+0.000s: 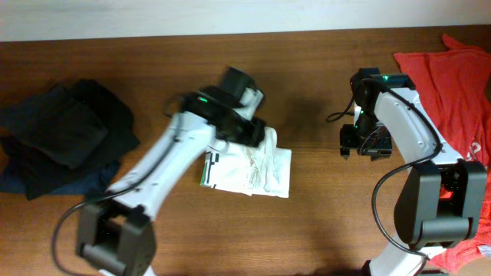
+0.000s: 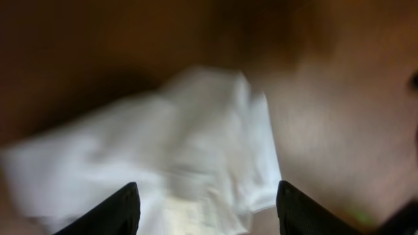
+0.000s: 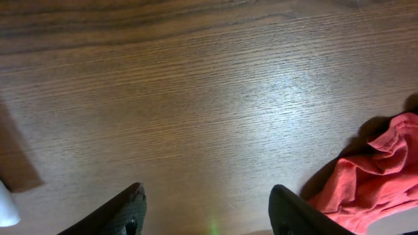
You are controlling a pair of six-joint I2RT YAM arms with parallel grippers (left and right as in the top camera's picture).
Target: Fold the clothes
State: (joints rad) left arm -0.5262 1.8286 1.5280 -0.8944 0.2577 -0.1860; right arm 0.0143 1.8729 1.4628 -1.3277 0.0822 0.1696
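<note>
The white T-shirt [image 1: 249, 170] lies mid-table as a compact, slightly rumpled rectangle, so the folding looks nearly finished. The left gripper [image 1: 257, 132] hangs over its 12 o'clock edge with its fingers spread and nothing pinched. Its wrist view is blurred, so I'd guess it is moving. The right gripper [image 1: 365, 146] is out at 3 o'clock over bare table [image 1: 322, 222], jaws apart and empty, and moving. The red T-shirt [image 1: 453, 84] lies beyond it, and the dark garments [image 1: 65, 134] are at 9 o'clock.

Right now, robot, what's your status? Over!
Left pincer open over white T-shirt, folded small. Right pincer open over table. Red T-shirt, dark clothes off to sides.
</note>
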